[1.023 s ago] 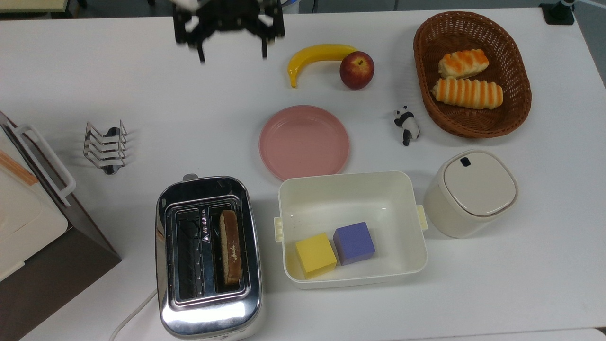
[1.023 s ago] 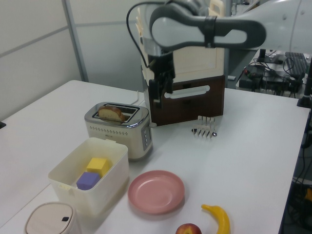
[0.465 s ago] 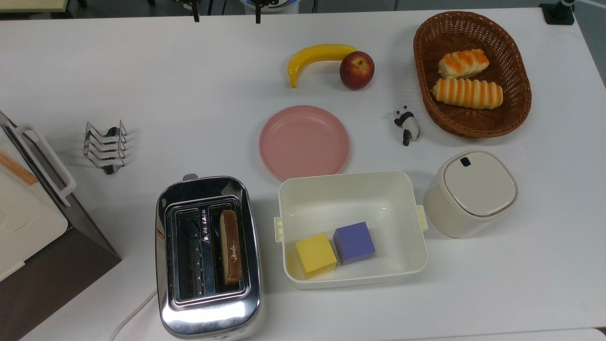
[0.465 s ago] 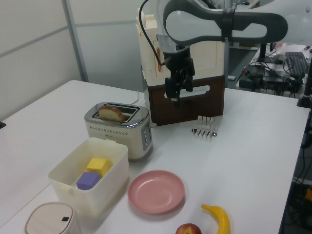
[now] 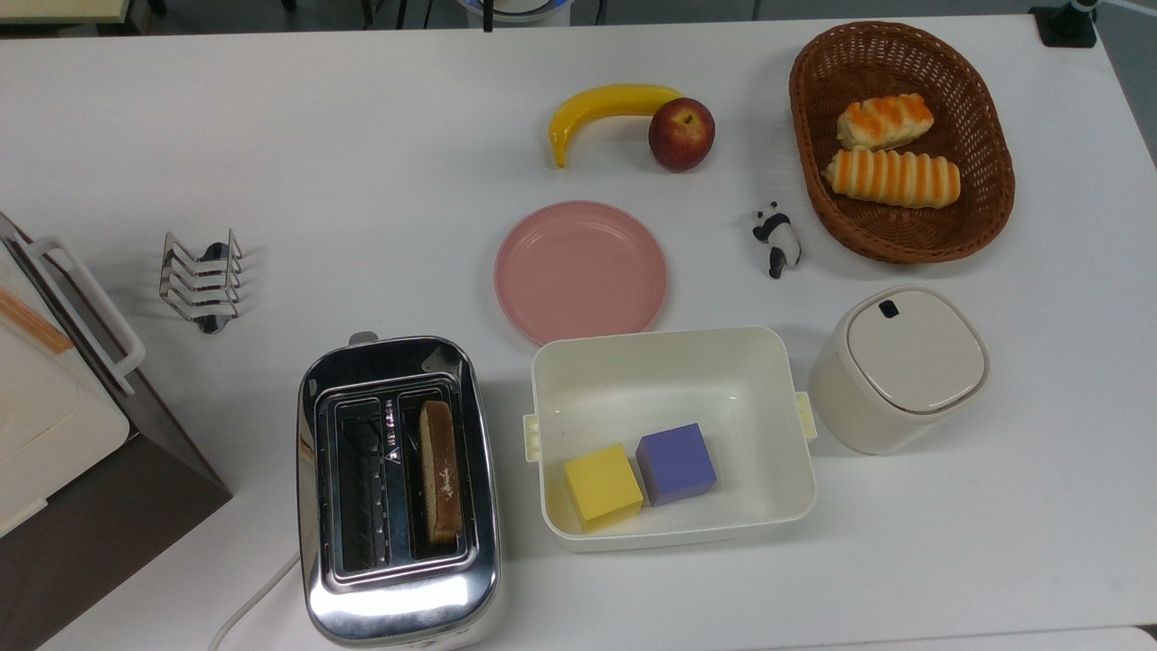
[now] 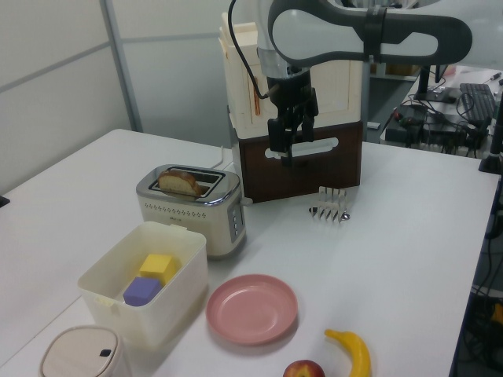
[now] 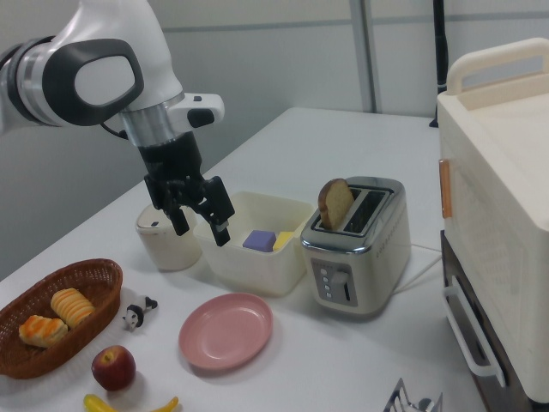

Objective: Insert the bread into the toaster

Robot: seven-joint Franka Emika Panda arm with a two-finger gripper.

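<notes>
Hand [image 7: 201, 221] hanging in the air with fingers spread and nothing between them, raised well above the surface [image 5: 362, 181]; in the right view seen in front of the white tub [image 7: 257, 249], in the left view in front of the brown-and-cream appliance [image 6: 302, 169], well apart from the toaster [image 5: 398, 488].

Bread [image 5: 440, 484] standing on edge in one slot of the toaster, the slot on the top view's right; other slot dark and bare; rounded crust top poking above the chrome rim in the left view [image 6: 179, 183] and in the right view [image 7: 334, 204]. Long axis of the slice running along the slot, lengthwise with the toaster body, top to bottom in the top view; flat faces turned toward the top view's left and right; rounded end pointing up.

Judged done as far as placing goes; only the retreat left. To do it well: keeping high and clear of the slice top; no sideways sweep near the chrome body; fingers left apart; no brushing the metal rack [image 5: 201, 280] or the appliance handle on the way out.
</notes>
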